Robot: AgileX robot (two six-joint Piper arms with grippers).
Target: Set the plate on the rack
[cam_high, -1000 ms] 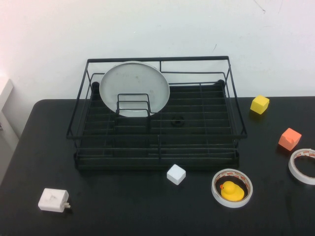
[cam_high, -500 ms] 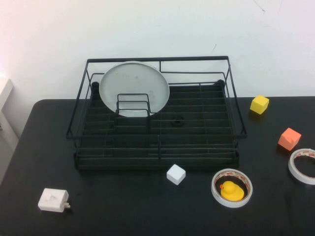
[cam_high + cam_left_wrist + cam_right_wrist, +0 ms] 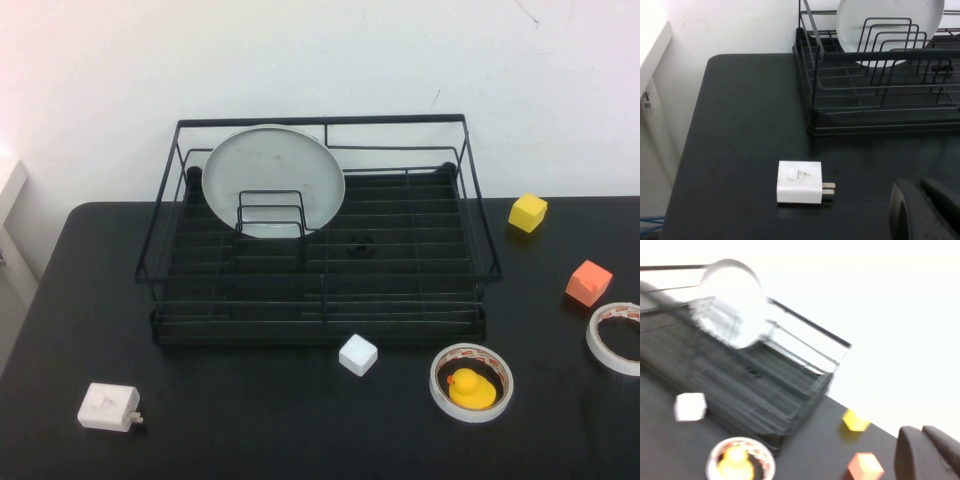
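The pale grey-white plate [image 3: 273, 178] stands upright on edge in the back left of the black wire rack [image 3: 320, 300], leaning behind the small wire dividers [image 3: 271, 212]. It also shows in the left wrist view [image 3: 889, 25] and, blurred, in the right wrist view [image 3: 735, 300]. Neither arm shows in the high view. My left gripper [image 3: 920, 187] is shut and empty, held well up in front of the table's front left, near a white charger plug [image 3: 800, 182]. My right gripper [image 3: 921, 432] is shut and empty, off to the right of the rack [image 3: 740, 375].
On the black table: the white plug [image 3: 108, 407] at front left, a white cube [image 3: 358, 354] before the rack, a tape ring holding a yellow duck [image 3: 471, 383], a second tape ring [image 3: 616, 337], an orange cube [image 3: 588, 282] and a yellow cube [image 3: 527, 212] at right.
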